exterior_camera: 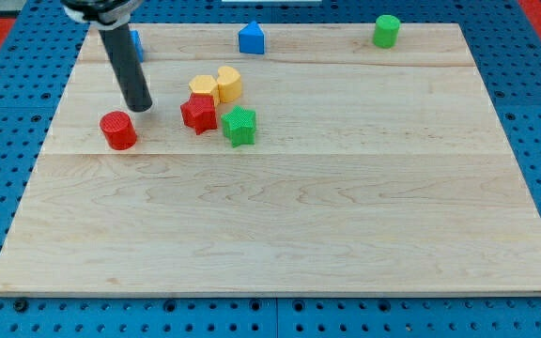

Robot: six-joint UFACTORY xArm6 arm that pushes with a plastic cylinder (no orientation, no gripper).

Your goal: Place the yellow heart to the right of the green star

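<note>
The yellow heart lies in the upper left part of the wooden board, touching a second yellow block on its left. The green star lies just below the heart, next to a red star. My tip is well to the left of this cluster, just above and right of a red cylinder. The tip touches no block.
A blue block sits at the board's top edge, a green cylinder at the top right. Another blue block is partly hidden behind the rod at the top left. Blue pegboard surrounds the board.
</note>
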